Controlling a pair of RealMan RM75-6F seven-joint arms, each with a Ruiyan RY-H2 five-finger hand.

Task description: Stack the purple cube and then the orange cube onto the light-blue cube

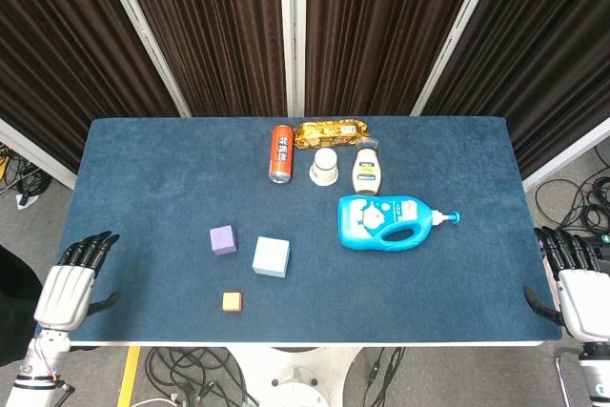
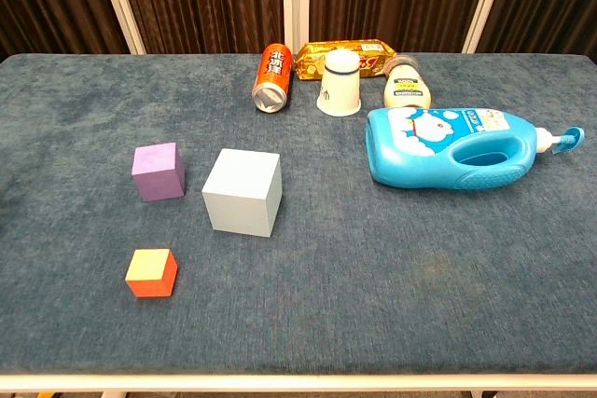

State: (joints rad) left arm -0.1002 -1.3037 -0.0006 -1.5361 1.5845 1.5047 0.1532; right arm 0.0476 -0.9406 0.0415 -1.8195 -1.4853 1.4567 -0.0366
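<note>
Both hands, left hand [image 1: 69,288] and right hand [image 1: 581,283], wait off the surface [image 1: 152,178], fingers spread, holding nothing. The left should grip the purple cube [image 2: 158,171] squarely, then center it on the light-blue cube [image 2: 242,191].

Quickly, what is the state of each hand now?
Left hand: open, holding nothing.
Right hand: open, holding nothing.

On the far side of my table, the orange can [image 2: 271,78] lying on its side carries white Chinese characters I cannot make out. The blue bottle [image 2: 448,146] to the right bears a cartoon face and small print too fine to read.
</note>
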